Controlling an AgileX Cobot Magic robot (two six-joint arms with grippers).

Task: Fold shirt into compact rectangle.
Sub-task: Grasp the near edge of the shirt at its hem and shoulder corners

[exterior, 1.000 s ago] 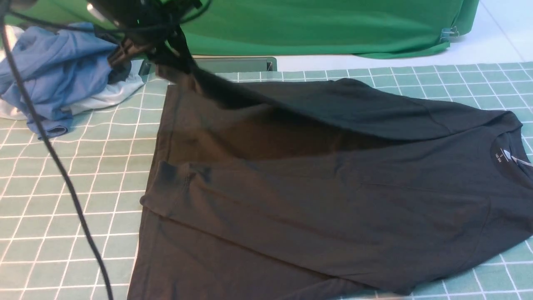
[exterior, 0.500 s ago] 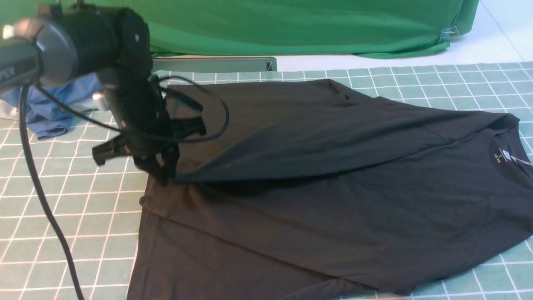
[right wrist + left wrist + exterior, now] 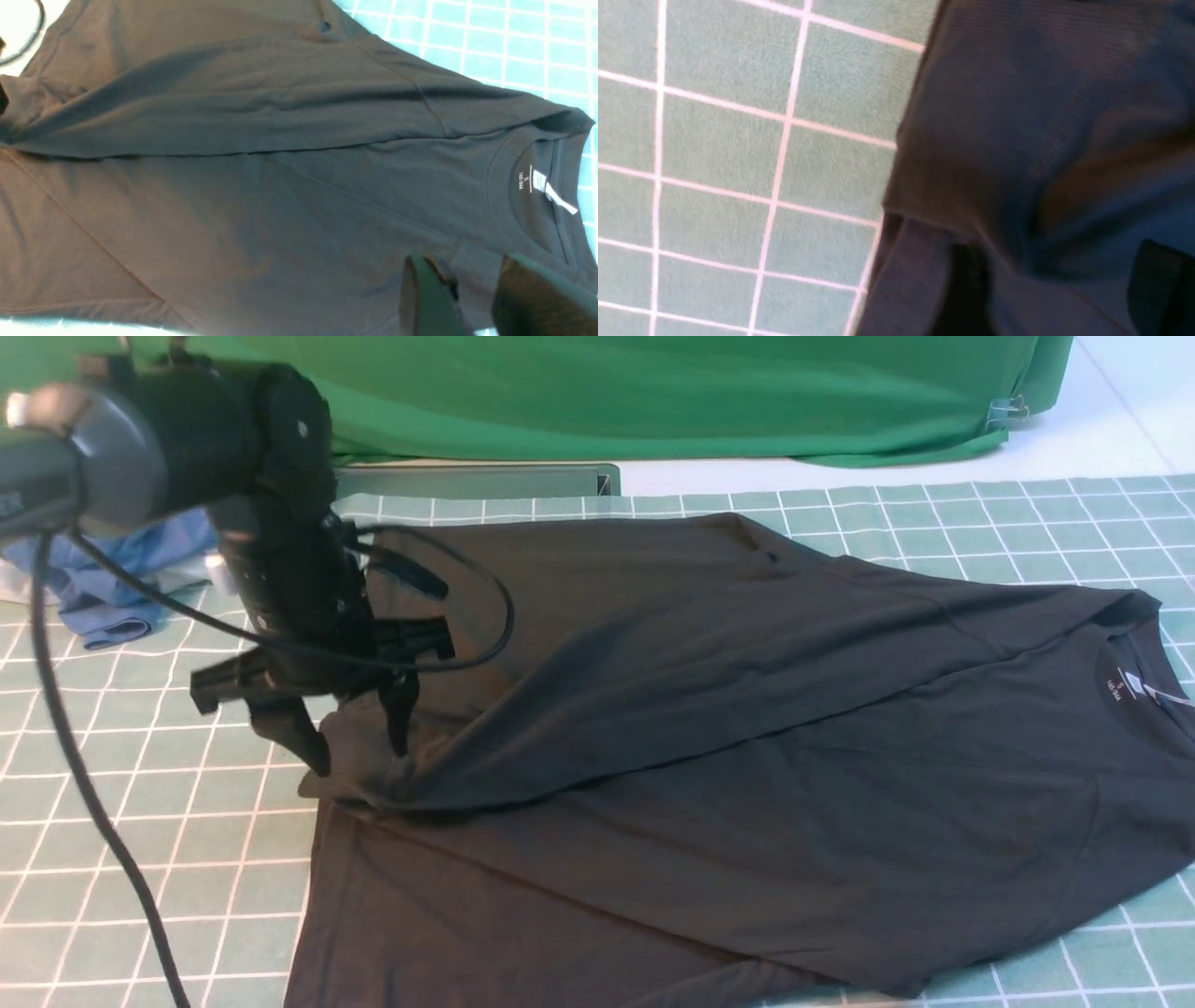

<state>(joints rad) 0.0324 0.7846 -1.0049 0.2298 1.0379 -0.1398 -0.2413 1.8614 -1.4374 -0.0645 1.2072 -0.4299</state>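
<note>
The black shirt (image 3: 747,756) lies across the green checked mat (image 3: 140,803), with its collar (image 3: 1134,686) at the right. Its far side is folded toward me over the body. My left gripper (image 3: 353,737) hangs open just above the folded corner at the shirt's left end, and the cloth lies loose between its fingers. The left wrist view shows the shirt (image 3: 1041,116) with the left gripper (image 3: 1059,294) spread wide over it. My right gripper (image 3: 472,303) does not appear in the front view. It hovers open over the shirt (image 3: 257,186) near the collar (image 3: 537,186), holding nothing.
A heap of blue and white garments (image 3: 112,588) lies at the far left, partly behind my left arm. Bright green cloth (image 3: 653,392) hangs along the back, with a grey tray (image 3: 467,481) in front of it. A black cable (image 3: 84,784) droops from the left arm.
My left gripper carried the shirt's far edge toward me, came down at the left end and opened, dropping the fold onto the body. The collar end stayed put.
</note>
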